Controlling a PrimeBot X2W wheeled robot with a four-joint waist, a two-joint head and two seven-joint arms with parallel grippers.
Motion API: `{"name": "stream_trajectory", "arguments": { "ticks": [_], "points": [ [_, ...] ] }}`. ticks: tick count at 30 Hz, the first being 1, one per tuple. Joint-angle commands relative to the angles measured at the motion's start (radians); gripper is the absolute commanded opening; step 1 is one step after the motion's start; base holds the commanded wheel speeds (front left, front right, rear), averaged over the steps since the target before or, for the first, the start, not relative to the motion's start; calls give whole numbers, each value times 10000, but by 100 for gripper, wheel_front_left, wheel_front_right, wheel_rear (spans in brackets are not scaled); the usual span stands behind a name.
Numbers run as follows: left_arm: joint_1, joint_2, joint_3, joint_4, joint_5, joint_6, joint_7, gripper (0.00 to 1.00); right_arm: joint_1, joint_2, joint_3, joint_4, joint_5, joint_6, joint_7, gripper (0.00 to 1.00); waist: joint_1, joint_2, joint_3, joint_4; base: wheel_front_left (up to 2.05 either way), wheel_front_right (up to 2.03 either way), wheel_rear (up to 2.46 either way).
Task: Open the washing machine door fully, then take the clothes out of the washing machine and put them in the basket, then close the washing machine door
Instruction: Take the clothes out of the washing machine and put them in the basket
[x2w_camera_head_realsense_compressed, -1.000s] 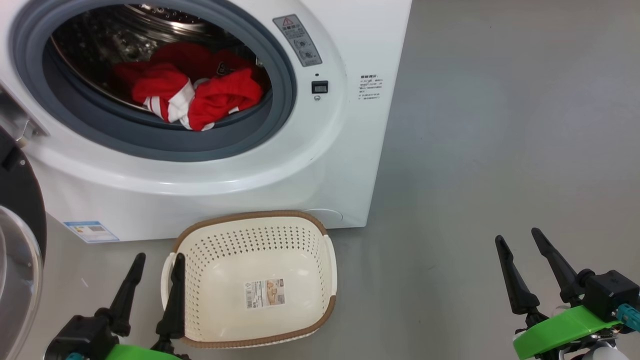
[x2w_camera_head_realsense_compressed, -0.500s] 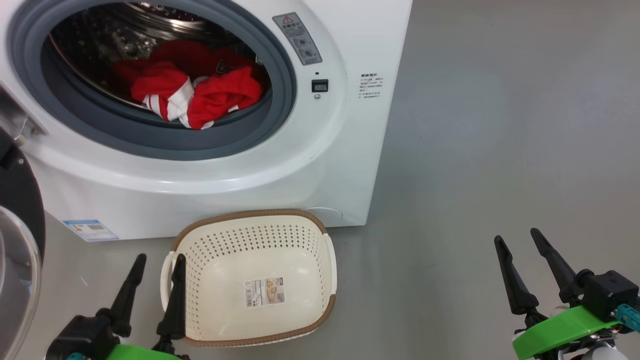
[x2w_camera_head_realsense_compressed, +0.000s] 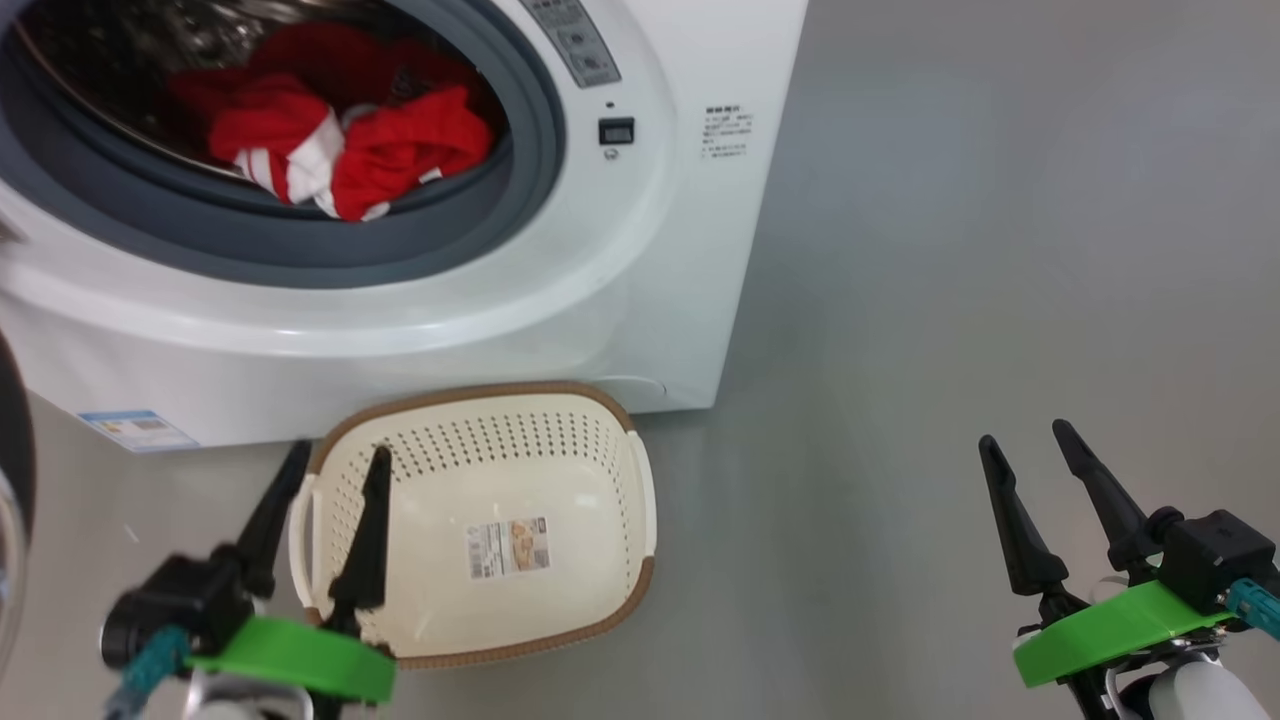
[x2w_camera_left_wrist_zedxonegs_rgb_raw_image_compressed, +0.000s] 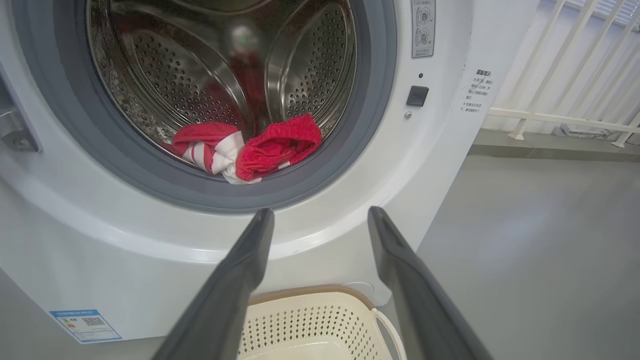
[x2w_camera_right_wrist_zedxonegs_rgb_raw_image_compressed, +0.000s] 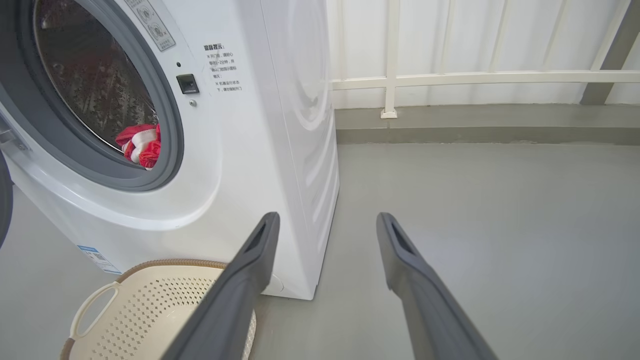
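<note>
Apparently done: washing machine door (x2w_camera_head_realsense_compressed: 12, 440) swung clear of the washing machine (x2w_camera_head_realsense_compressed: 600, 300). Remaining: moving clothes (x2w_camera_head_realsense_compressed: 340, 150) inside it to the empty basket (x2w_camera_head_realsense_compressed: 470, 392) before it, then closing. Left tool (x2w_camera_head_realsense_compressed: 340, 450), right tool (x2w_camera_head_realsense_compressed: 1022, 433) spread, empty.

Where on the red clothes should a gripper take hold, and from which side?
Grip the bunched red fold at the front of the clothes, where it humps up by the grey gasket. Come straight in through the door opening, pinching across the ridge, probably with the open left gripper.
</note>
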Motion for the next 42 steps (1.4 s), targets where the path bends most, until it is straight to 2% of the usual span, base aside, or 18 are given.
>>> {"name": "stream_trajectory", "arguments": {
  "ticks": [1,16,25,32,42],
  "points": [
    [-618,316,230,-40,109,-54,-49,100,-360,-55,253,-274,34,62,-65,100,0,0,389,-186,0,0,0],
    [-5153,670,283,2952,1284,101,-49,100,-1361,279,453,-380,132,62,-65,100,0,0,2086,-772,0,0,0],
    [-7906,1173,139,6001,1596,260,50,100,-1771,438,598,-445,201,62,-65,100,0,0,2886,-1178,0,0,0],
    [-9573,1627,-105,8011,1817,349,197,100,-2046,554,677,-507,222,62,-65,100,0,0,3418,-1480,0,0,0],
    [-10987,1955,-530,9482,2142,629,364,100,-2326,670,821,-571,250,62,-65,100,0,0,3910,-1703,0,0,0]
  ]
}}
